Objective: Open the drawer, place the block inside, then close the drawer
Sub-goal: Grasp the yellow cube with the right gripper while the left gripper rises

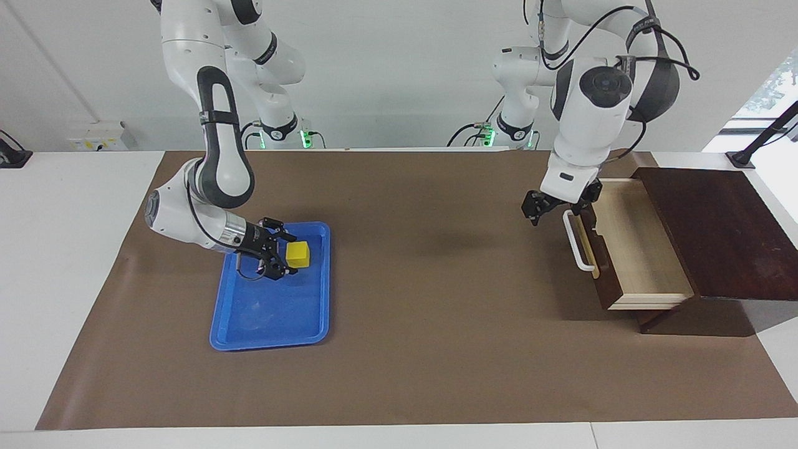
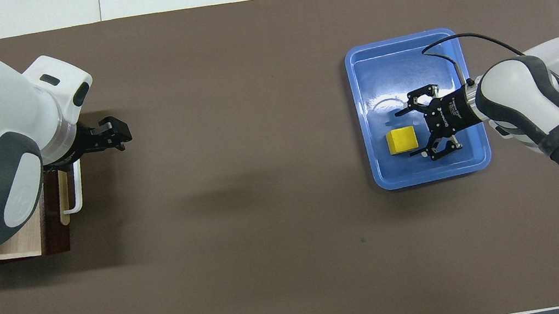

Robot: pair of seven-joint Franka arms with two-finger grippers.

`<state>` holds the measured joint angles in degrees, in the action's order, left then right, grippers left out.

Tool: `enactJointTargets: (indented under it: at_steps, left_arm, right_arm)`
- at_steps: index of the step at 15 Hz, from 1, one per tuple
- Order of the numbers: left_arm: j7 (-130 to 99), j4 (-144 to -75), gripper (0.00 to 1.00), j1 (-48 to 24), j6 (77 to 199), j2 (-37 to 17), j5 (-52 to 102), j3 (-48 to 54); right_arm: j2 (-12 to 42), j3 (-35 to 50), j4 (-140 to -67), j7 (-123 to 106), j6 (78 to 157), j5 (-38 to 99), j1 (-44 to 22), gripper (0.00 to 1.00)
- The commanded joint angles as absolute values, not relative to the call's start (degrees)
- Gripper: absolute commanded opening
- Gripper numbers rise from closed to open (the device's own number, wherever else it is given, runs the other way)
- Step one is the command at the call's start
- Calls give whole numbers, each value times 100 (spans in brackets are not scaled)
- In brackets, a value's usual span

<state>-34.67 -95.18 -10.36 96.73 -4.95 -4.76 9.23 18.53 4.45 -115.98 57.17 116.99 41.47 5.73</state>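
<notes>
The drawer [image 1: 636,243] already stands pulled out of its dark wooden box [image 1: 717,231], its pale interior empty, so opening looks done while loading and closing remain. The left end effector [image 1: 552,206], fingers spread and holding nothing, hangs well above the drawer's white bar handle [image 1: 576,243]. The yellow block [image 1: 298,253] sits in the blue tray [image 1: 268,324], well apart from the drawer, with the right end effector [image 1: 278,252] spread wide beside it, not yet gripping.
</notes>
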Motion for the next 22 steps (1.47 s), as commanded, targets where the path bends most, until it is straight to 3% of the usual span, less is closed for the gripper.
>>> enactJointTargets:
  at_steps: [1,5,6,8,9,15,22]
  left_arm:
    - [-5432,-9456,100,-1466,9107,-264,-45,879]
    - [-8149,-9405,100,-1836,9009,-202,246,1037]
    - [-8931,-9491,100,-1924,9078,-159,246,1063]
    - [-9779,-10025,100,-1881,9821,17,272,1081]
    - [-9991,-10333,100,-1863,10279,122,351,1072]
    - [-10625,-10468,100,-1837,10731,-263,369,1046]
    - [-11232,-10363,100,-1837,11117,-623,360,1037]
  right_arm:
    - [1819,466,-11672,5528,11654,4166,659,100]
    - [1819,466,-11681,5537,11654,4166,659,99]
    - [1819,466,-11681,5555,11654,4166,659,87]
    - [1819,466,-11681,5581,11654,4166,659,36]
    - [1819,457,-11681,5616,11663,4166,650,3]
    - [1828,466,-11515,5844,11619,4166,642,0]
    - [1784,466,-10249,6651,11197,4148,-86,0]
